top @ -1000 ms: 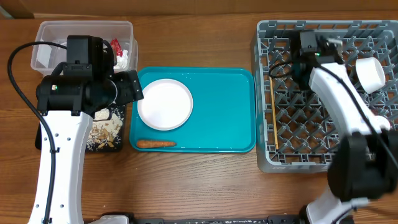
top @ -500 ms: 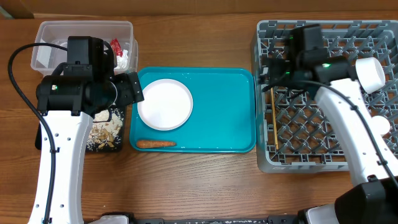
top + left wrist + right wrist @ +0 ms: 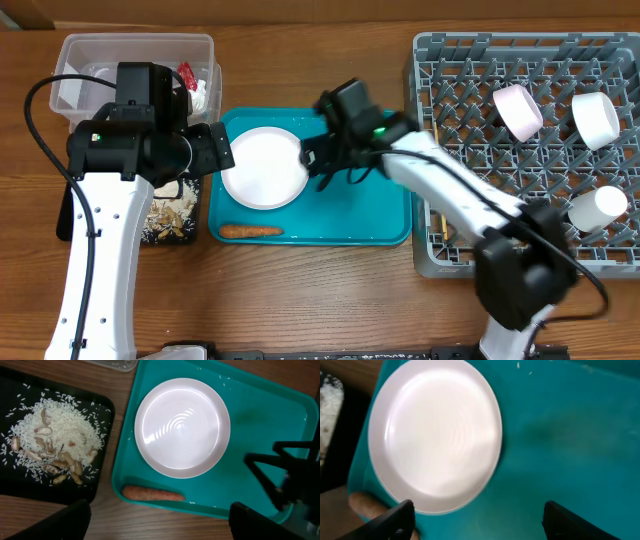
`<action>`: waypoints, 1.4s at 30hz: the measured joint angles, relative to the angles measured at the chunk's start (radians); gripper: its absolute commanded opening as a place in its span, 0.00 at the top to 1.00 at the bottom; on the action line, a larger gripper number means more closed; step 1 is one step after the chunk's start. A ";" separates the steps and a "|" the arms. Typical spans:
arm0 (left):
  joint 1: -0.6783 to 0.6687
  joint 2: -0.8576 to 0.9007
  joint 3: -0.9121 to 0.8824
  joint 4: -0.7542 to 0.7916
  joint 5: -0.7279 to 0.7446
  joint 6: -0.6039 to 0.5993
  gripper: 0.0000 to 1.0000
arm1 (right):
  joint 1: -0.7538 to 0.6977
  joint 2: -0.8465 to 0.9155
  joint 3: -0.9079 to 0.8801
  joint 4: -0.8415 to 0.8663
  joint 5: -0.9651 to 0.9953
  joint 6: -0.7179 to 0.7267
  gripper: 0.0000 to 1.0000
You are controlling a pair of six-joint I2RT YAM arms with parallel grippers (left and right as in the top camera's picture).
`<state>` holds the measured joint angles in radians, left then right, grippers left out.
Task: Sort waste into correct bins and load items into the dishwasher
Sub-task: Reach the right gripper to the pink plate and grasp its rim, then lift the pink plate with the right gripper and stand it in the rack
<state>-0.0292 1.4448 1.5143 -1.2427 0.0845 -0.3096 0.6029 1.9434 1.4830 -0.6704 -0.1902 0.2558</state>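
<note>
- Pink-white plate point(image 3: 437, 435) lies flat in the left half of the teal tray point(image 3: 260, 425), mid-worktop. The carrot stick point(image 3: 152, 493) lies just beside it, toward the near edge.
- Right gripper point(image 3: 477, 510) hovers over the plate's right rim, its fingers spread wide and holding nothing.
- Left gripper point(image 3: 159, 510) hangs above the same plate from the left-edge side, equally wide and empty.
- Both arms crowd one plate, so a descent by either could probably knock them together.
- A flat plate offers only a thin rim. A finger that fails to get under it would likely skid the plate into the carrot stick or the tray wall.
- A weak rim pinch could also drop the plate on the way to the grey rack point(image 3: 425, 260) at the right edge, where a white bowl point(image 3: 595, 115) stands.
</note>
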 measured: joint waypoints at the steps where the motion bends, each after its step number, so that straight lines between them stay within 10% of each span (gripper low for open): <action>1: 0.000 0.000 0.000 0.000 -0.002 0.000 0.10 | 0.013 0.023 0.000 0.019 0.008 0.014 0.21; 22: 0.000 0.000 -0.001 0.000 -0.030 0.000 0.09 | 0.064 0.186 0.000 0.062 0.152 0.147 0.96; 42: 0.000 0.000 -0.001 0.001 -0.031 0.000 0.09 | -0.167 -0.075 0.051 -0.165 0.332 0.079 0.96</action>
<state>-0.0292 1.4448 1.5131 -1.2415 0.0540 -0.3096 0.4362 1.8687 1.5337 -0.8352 0.1413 0.3347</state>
